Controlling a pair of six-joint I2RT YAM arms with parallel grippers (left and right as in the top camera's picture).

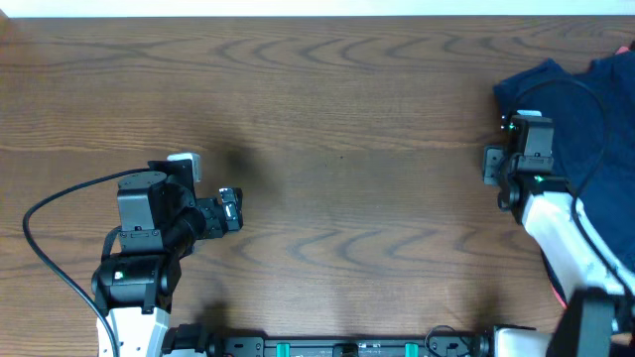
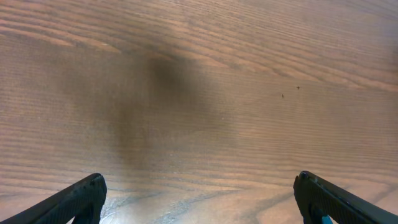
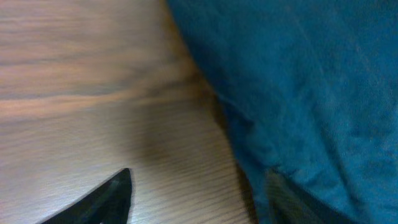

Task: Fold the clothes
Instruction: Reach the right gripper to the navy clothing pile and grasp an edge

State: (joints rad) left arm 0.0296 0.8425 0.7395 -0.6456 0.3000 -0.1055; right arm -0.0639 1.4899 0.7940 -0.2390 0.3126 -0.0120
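The right hand (image 3: pixel 199 179) sits at the left edge of the clothes (image 3: pixel 311 81). Its fingers are apart, with bare wood and the cloth's hem between them and nothing clamped. A black cable (image 1: pixel 578 94) loops over the wrinkled navy heap in the counter's (image 1: pixel 347 119) far right corner. The left hand (image 2: pixel 199 202) hangs wide open, holding nothing, over brown wood grain well apart from the heap.

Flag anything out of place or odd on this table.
The clothes lie bunched and wrinkled at the far right edge of the table, running out of the overhead view rather than spread flat. The right hand sits at their left edge. Nothing looks spilled or damaged.
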